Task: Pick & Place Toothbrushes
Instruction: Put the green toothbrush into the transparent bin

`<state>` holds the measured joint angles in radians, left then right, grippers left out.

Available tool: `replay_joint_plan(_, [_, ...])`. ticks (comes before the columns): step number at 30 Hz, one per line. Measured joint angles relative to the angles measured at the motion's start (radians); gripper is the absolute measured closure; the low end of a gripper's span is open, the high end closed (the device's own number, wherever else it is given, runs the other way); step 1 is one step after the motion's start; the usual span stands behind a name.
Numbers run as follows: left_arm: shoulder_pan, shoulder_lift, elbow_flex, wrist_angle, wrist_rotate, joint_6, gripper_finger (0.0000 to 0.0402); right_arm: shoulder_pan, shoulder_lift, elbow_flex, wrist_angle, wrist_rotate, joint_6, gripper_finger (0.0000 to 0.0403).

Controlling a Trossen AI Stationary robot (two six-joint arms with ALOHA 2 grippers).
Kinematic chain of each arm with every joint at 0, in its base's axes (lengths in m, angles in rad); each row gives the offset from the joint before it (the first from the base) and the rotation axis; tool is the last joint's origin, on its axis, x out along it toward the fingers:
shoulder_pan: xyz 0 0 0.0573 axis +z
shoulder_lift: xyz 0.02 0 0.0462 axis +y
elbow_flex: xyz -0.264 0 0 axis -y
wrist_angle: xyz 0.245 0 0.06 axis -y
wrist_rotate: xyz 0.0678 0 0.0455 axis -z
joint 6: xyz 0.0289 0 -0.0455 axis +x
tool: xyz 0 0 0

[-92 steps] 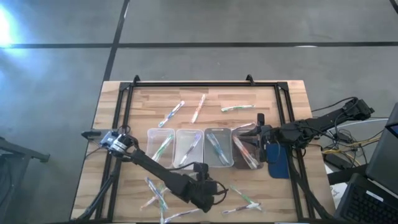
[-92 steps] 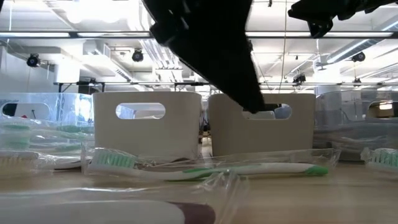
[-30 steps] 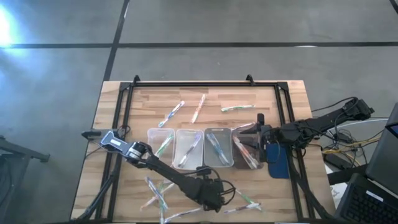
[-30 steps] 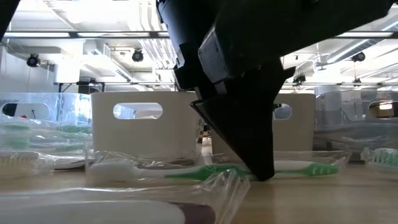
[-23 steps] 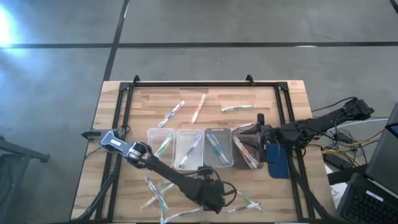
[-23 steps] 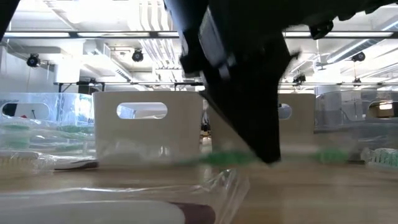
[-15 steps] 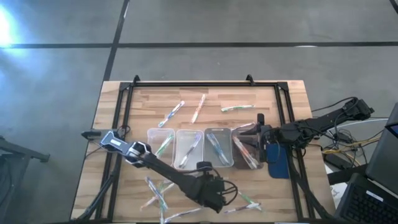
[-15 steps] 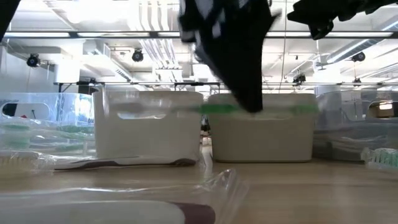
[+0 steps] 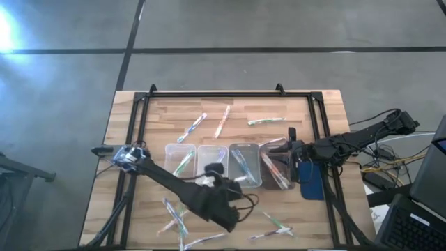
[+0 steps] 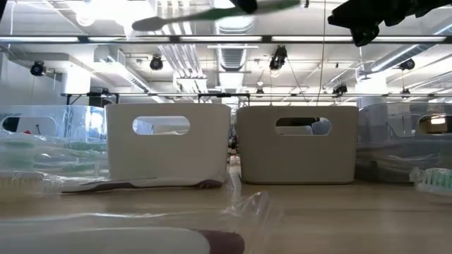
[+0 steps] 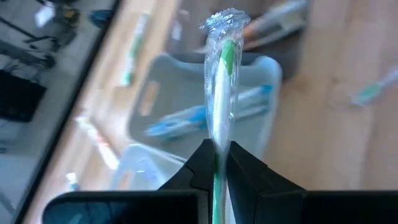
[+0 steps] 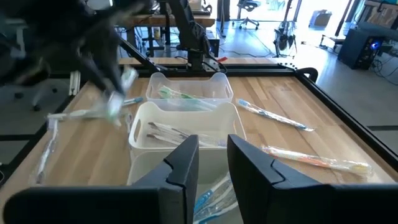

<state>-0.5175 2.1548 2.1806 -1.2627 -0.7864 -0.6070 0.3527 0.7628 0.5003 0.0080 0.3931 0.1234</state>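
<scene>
Left wrist view: the left gripper (image 11: 214, 163) has its two dark fingers pressed tight on a green toothbrush (image 11: 219, 106) in a clear crinkly wrapper. Only this view shows the pinch up close.
Low view: the green toothbrush (image 10: 212, 14) is way up high, above the two white trays (image 10: 169, 144). The table (image 10: 339, 212) in front of the trays still has wrapped toothbrushes on it.
High view: four trays (image 9: 212, 166) sit in a row in the middle of the table (image 9: 327, 104). The left gripper (image 9: 224, 192) is just in front of the row, near the two middle trays.
Left arm: it reaches from the left edge of the table slantwise toward the row of trays.
Right gripper (image 9: 279, 164): it is at the right end tray, and the arm comes in from the right edge of the table.
Right wrist view: the right gripper (image 12: 211, 163) fingers are partly apart, right above that tray, with nothing between them.
Other toothbrushes (image 9: 223, 120): three lie behind the row, more lie in front of it, and some are in the trays.
Room: there is open wood behind the row of trays.
</scene>
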Motion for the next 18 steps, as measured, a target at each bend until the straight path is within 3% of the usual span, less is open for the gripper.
replay_joint_plan(8, [0.006,-0.262,-0.277,0.021,-0.110,-0.141,0.0374,0.001,0.000,0.000,0.003,0.000,-0.003,0.0345])
replay_joint_plan(18, [0.054,-0.578,-0.680,0.040,-0.121,-0.389,0.0374,0.000,-0.003,0.016,0.003,0.001,-0.041,0.0365])
